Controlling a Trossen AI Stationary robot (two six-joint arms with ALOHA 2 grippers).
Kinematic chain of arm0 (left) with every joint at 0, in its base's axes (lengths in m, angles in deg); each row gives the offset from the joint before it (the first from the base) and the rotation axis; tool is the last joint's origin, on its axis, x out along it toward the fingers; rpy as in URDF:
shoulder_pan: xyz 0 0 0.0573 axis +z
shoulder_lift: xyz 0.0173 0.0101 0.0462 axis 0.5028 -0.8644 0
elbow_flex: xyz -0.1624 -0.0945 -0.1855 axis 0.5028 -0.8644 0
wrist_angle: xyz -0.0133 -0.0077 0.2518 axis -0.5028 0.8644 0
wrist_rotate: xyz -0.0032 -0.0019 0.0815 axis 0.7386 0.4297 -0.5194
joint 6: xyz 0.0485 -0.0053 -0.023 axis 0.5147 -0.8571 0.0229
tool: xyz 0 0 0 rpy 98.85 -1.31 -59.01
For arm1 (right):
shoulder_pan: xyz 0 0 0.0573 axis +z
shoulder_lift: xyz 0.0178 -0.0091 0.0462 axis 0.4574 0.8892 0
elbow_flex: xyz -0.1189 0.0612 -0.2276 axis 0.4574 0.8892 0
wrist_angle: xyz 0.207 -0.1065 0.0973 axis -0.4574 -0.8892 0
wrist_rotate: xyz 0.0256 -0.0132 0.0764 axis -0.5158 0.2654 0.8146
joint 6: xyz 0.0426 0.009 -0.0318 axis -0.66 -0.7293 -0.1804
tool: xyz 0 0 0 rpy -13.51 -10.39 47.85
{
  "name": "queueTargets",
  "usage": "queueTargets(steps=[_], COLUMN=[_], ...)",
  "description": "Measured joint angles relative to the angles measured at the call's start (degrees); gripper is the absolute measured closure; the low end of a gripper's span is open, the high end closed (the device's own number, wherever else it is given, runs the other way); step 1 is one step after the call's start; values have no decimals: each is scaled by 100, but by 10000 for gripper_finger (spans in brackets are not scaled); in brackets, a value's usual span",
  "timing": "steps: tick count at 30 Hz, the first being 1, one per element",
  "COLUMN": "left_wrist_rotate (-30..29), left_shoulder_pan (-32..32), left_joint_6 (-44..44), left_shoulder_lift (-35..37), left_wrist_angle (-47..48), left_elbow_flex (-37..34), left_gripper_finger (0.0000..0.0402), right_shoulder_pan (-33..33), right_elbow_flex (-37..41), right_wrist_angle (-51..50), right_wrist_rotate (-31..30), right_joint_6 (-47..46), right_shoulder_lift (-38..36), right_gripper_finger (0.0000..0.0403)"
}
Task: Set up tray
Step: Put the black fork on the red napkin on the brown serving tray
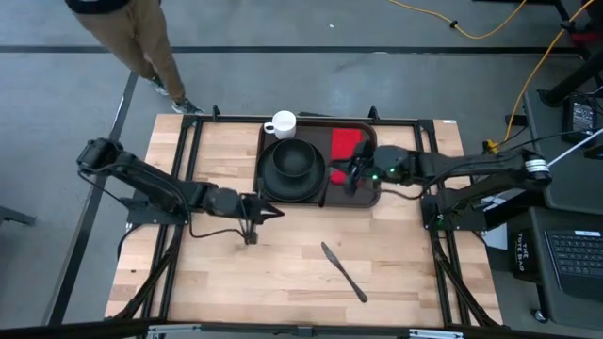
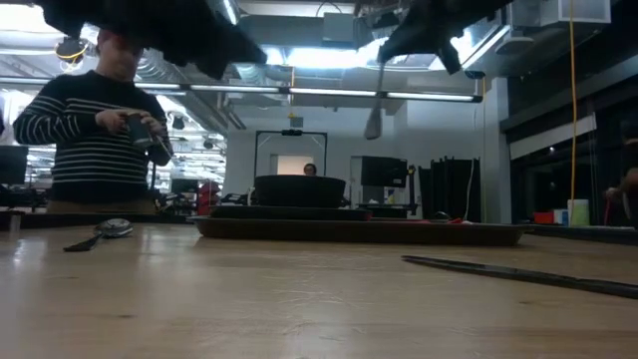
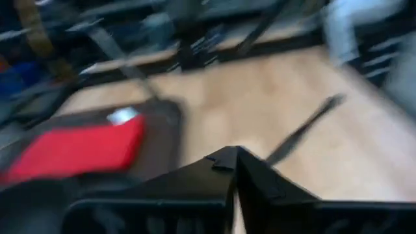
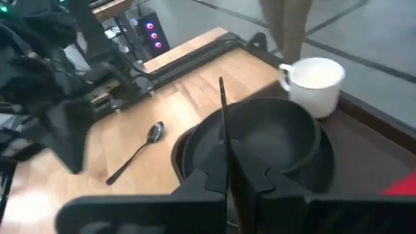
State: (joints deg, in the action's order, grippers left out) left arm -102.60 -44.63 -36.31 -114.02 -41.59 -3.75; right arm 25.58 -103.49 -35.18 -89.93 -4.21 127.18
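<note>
The dark brown tray (image 1: 369, 194) lies at the table's far middle. On it are a black bowl (image 1: 292, 162) on a black plate, a white mug (image 1: 282, 123) and a red napkin (image 1: 347, 142). My right gripper (image 1: 350, 176) hovers over the tray between bowl and napkin, shut on a slim dark utensil (image 2: 374, 112). My left gripper (image 1: 279, 211) is shut and empty, just near the tray's left front corner. A spoon (image 1: 250, 235) lies flat on the wood beside it, and a knife (image 1: 344, 273) lies nearer the front. My right gripper pinches the slim utensil between its two fingers, near one end of its thin shaft (image 4: 223, 133). In the low view the utensil hangs below the gripper with its broader end (image 2: 373, 126) down, clear of the tray. Whether it is a fork or a spoon cannot be told.
A person in a striped sweater (image 2: 95, 130) stands beyond the table's far left corner. Bare wood spreads across the table's near half around the knife (image 2: 518, 274) and spoon (image 2: 100, 231). The black table frame runs along both sides.
</note>
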Motion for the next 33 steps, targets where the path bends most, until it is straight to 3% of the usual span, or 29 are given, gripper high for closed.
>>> queueTargets(steps=[3,6,20,28,33], left_wrist_rotate=[975,1332,1362,1356,1391], left_shoulder_pan=[346,643,1133,1492,1717], left_joint_6=[80,-63,38,-8,-161], left_shoulder_lift=[262,530,874,874,872], left_wrist_angle=[-482,-609,-533,-757,-819], left_elbow_flex=[-292,-468,-574,-574,-570], left_gripper_finger=[401,398,396,399,396], right_shoulder_pan=[-228,-498,-2525,-3327,-3648], right_elbow_flex=[0,0,0,-20,-521], right_wrist_angle=[-484,-850,-1012,-1015,-1226], right_wrist_rotate=[315,704,2758,3344,3446], right_joint_6=[-220,-432,-16,413,996], right_shoulder_lift=[-220,-286,-240,-89,417], right_gripper_finger=[397,397,397,397,397])
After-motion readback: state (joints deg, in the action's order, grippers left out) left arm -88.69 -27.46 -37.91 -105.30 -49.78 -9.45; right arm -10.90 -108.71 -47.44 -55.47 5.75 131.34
